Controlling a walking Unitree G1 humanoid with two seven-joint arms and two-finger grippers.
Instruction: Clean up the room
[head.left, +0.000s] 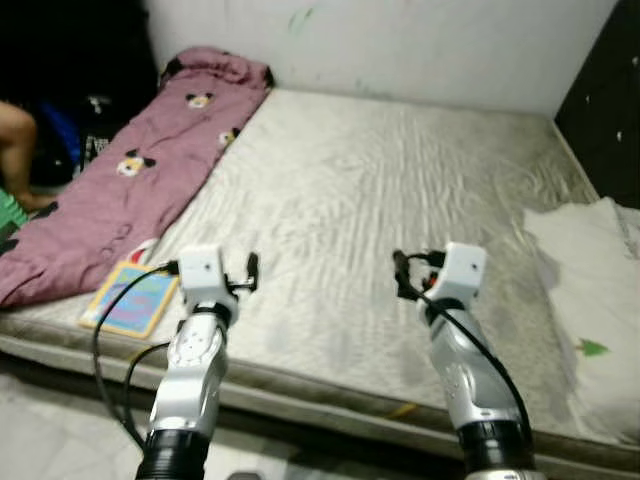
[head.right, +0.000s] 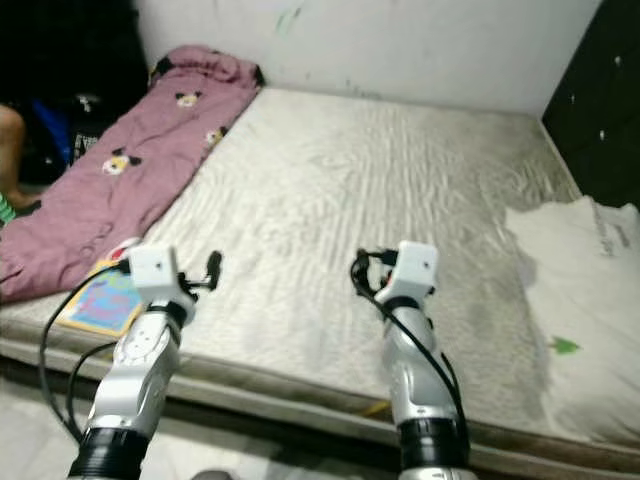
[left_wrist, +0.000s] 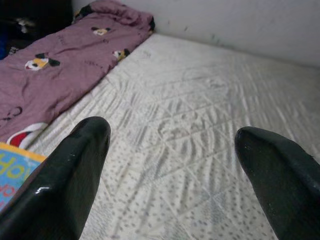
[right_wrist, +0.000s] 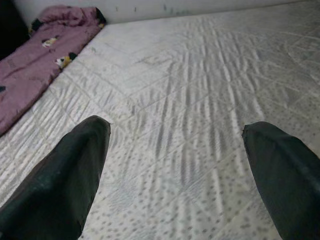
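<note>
A bare quilted mattress (head.left: 380, 190) lies on the floor in front of me. Along its left side stretches a pink blanket (head.left: 130, 180) printed with cartoon mice. A colourful children's book (head.left: 132, 300) rests at the mattress's front left corner, just left of my left gripper (head.left: 250, 272). A white crumpled cloth or pillow (head.left: 590, 290) sits at the right edge. Both arms are raised over the front edge. The left gripper (left_wrist: 172, 137) is open above bare mattress with nothing between its fingers. The right gripper (right_wrist: 175, 135) is open as well, also holding nothing.
A white wall (head.left: 420, 40) runs behind the mattress. A dark cabinet (head.left: 612, 95) stands at the far right. A person's leg (head.left: 18, 140) is at the far left, beside dark clutter. Pale floor (head.left: 60, 420) lies in front of the mattress.
</note>
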